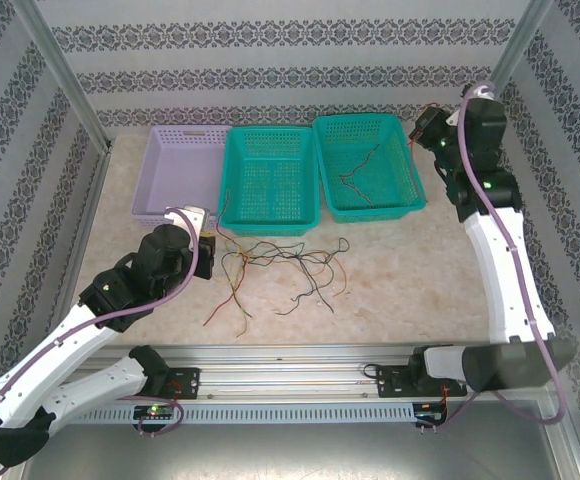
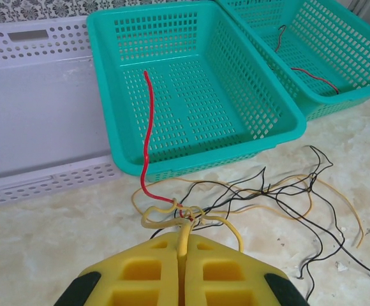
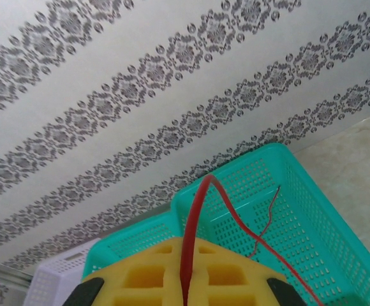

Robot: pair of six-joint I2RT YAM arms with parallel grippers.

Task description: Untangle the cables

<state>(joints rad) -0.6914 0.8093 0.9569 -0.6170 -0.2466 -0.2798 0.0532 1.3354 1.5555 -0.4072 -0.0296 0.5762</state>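
Our left gripper (image 2: 184, 252) clamps a thin yellow wire (image 2: 185, 229), the tangle of thin coloured cables (image 2: 261, 191) just ahead of its jaws. Our right gripper (image 3: 186, 261) pinches a thin red wire (image 3: 194, 210). We should pull slowly.

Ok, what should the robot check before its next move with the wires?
1. Left end effector shut on the thin yellow wire: ok.
2. Right end effector shut on a thin red wire: ok.
3. That red wire is above the right teal plastic basket: ok.
4. Wire pile on the marble table is untangled: not ok.
5. Red wire's far end is free: cannot tell.
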